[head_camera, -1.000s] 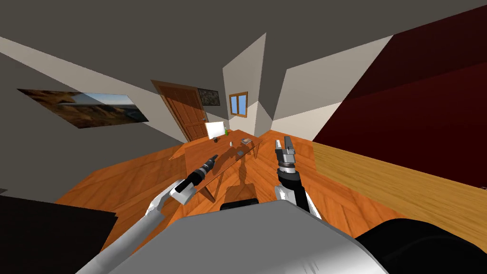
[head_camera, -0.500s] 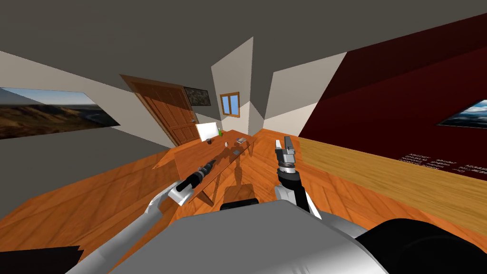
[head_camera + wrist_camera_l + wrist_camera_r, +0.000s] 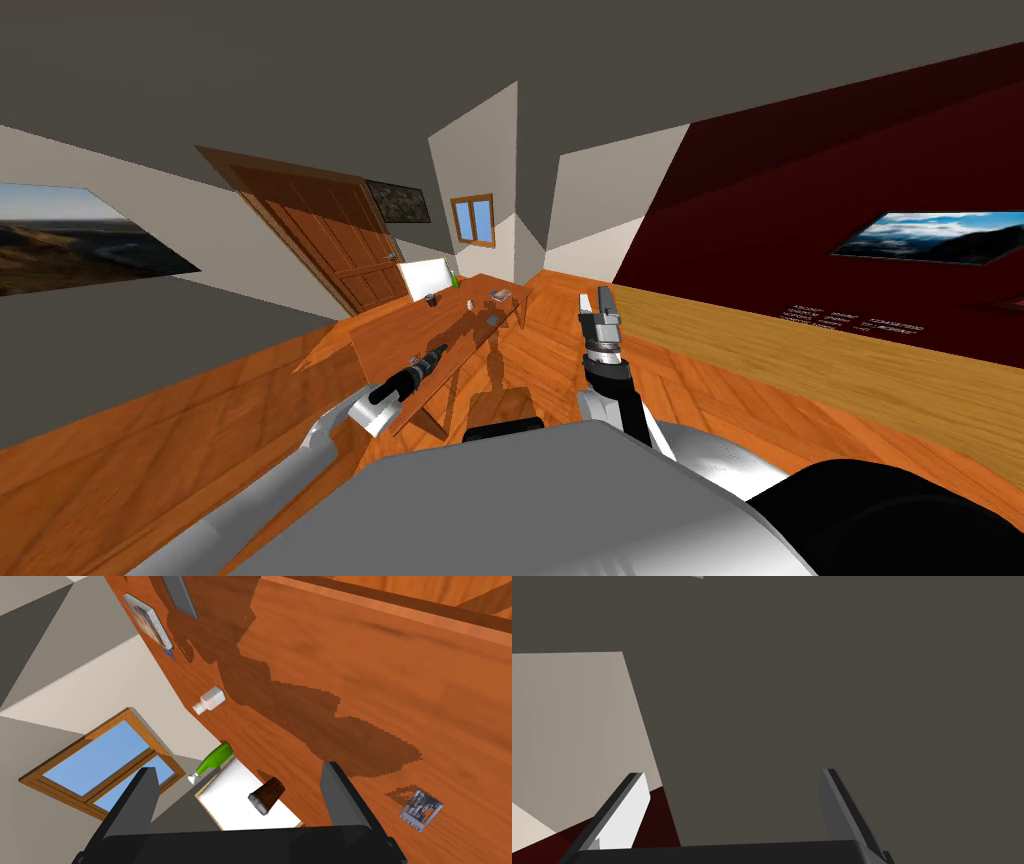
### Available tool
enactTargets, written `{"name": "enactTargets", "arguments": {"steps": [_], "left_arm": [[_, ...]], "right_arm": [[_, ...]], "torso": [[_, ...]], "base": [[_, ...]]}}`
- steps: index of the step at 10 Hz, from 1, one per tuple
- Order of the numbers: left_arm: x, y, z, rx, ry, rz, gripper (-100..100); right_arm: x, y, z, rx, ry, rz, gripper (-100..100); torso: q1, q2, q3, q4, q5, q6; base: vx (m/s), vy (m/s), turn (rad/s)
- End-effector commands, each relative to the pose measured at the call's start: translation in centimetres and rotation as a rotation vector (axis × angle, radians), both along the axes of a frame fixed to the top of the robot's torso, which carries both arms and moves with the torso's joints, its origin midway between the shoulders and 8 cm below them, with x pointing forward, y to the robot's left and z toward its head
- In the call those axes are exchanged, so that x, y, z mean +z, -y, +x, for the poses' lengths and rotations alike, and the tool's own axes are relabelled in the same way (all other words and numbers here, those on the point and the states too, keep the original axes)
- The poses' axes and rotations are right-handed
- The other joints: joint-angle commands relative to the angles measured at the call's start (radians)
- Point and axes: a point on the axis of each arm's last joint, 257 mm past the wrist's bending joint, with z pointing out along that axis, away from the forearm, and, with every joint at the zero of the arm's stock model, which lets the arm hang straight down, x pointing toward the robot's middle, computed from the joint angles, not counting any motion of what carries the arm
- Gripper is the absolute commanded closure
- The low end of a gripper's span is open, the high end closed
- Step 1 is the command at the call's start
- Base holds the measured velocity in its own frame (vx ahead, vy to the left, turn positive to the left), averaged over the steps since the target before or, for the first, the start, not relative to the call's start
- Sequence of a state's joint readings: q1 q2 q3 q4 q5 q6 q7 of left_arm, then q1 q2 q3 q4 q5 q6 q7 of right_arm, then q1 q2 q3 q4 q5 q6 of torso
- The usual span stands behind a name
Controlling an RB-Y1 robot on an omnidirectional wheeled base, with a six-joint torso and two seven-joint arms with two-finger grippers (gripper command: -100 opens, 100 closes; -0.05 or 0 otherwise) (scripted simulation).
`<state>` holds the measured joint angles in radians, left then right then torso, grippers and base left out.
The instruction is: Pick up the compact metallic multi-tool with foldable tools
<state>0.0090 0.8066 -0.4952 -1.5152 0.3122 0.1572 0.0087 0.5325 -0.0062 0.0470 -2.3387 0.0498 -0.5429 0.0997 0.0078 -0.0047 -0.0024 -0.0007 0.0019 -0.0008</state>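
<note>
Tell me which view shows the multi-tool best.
Left wrist view: the grey multi-tool lies plain on the wooden table beside the open left hand. Head view: too small to tell. Right wrist view points away.

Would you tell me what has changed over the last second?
My view swung right: the door, window and table slid left, and a wall picture appeared. The left gripper drew back slightly, open as before. Unchanged: the right gripper raised and open, the multi-tool on the table, ungrasped.
</note>
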Motion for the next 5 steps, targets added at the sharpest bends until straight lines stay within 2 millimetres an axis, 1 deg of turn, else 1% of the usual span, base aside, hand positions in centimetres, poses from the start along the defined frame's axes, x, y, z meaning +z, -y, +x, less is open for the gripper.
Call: {"name": "enactTargets", "arguments": {"steps": [1, 2, 3, 4, 5], "left_arm": [[-1.4, -1.8, -0.4, 0.021, -0.034, 0.026, -100], [-2.5, -3.0, -0.9, 0.03, -0.069, 0.051, -100], [-3.3, -4.1, -1.2, 0.048, -0.085, 0.065, -100], [-4.4, -5.4, -1.8, 0.058, -0.119, 0.089, -100], [-5.0, -6.5, -2.2, 0.075, -0.134, 0.102, -100]], "right_arm": [[0.0, 0.0, 0.0, 0.0, 0.0, 0.0, 0], [0.0, 0.0, 0.0, 0.0, 0.0, 0.0, 0], [0.0, 0.0, 0.0, 0.0, 0.0, 0.0, 0], [0.0, 0.0, 0.0, 0.0, 0.0, 0.0, 0], [0.0, 0.0, 0.0, 0.0, 0.0, 0.0, 0]], "torso": [[0.0, 0.0, 0.0, 0.0, 0.0, 0.0], [0.001, 0.0, 0.0, 0.0, 0.0, -0.001], [0.002, 0.0, 0.0, 0.0, 0.0, 0.0], [0.002, 0.0, 0.0, 0.0, 0.0, -0.001], [0.002, 0.0, 0.0, 0.0, 0.0, 0.0]], "base": [[-0.015, 0.064, -0.188], [-0.021, 0.078, -0.277], [-0.016, 0.072, -0.14], [-0.012, 0.069, -0.267], [-0.016, 0.066, -0.138]]}}
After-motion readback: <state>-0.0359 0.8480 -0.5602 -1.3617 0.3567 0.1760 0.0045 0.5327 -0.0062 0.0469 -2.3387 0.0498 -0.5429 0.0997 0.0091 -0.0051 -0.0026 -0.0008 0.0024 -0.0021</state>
